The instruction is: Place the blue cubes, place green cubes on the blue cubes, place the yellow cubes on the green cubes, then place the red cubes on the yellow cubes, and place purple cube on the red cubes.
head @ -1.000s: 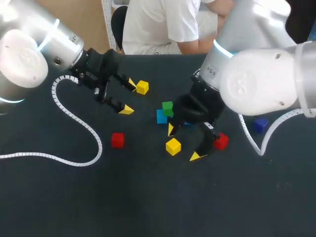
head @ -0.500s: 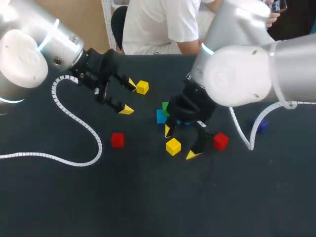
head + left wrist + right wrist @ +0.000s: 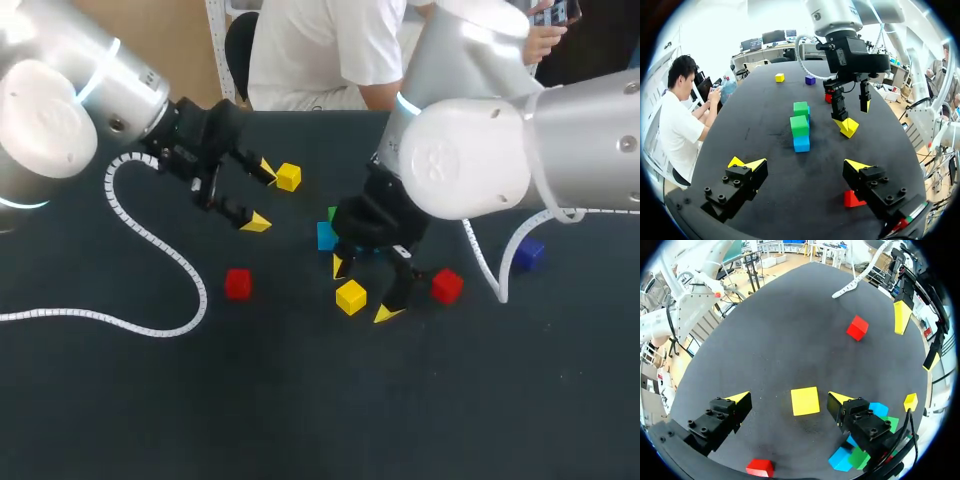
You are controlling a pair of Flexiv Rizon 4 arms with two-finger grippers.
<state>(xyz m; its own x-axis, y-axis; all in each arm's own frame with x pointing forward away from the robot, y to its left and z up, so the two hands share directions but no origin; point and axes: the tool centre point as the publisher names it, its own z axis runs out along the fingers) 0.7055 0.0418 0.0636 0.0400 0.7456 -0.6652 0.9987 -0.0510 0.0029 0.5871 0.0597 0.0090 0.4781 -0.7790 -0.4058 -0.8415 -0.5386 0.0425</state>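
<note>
My right gripper [image 3: 363, 290] is open and straddles a yellow cube [image 3: 351, 297] lying on the dark table; in the right wrist view this cube [image 3: 805, 400] sits between the tips without touching them. Just behind it stand two green-on-blue stacks, the nearer with a green cube [image 3: 799, 125] on a blue cube [image 3: 801, 143]; the head view shows a blue cube [image 3: 325, 236] and a bit of a green one beside my arm. My left gripper [image 3: 260, 195] hangs open and empty at the back left, beside another yellow cube [image 3: 288, 177]. Red cubes [image 3: 238, 284] [image 3: 447, 286] lie on either side. A purple cube [image 3: 528, 252] sits far right.
A white corrugated cable [image 3: 150, 240] loops over the left of the table, and another [image 3: 490, 270] trails from my right arm. A third yellow cube [image 3: 780, 77] lies at the table's far end next to the purple cube [image 3: 810, 80].
My right arm has swung a little to the left, bringing its open fingers closer around the yellow cube and uncovering the red cube on the right. The left arm has stayed still.
</note>
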